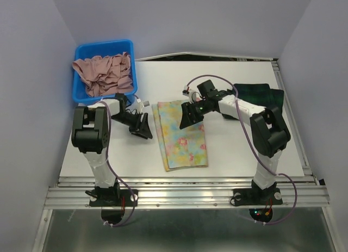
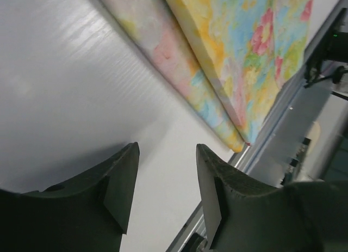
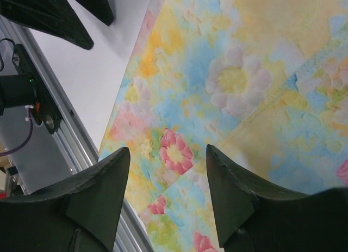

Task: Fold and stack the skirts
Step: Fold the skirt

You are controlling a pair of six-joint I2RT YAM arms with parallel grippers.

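The pale yellow floral skirt lies folded into a long rectangle in the middle of the table; it also shows in the left wrist view and the right wrist view. The dark plaid skirt lies at the back right, partly hidden by the right arm. My left gripper is open and empty, just left of the floral skirt, over bare table. My right gripper is open and empty, above the floral skirt's upper right part.
A blue plastic bin holding pinkish cloth stands at the back left. A metal rail runs along the table's near edge. Grey walls close in the left, right and back sides.
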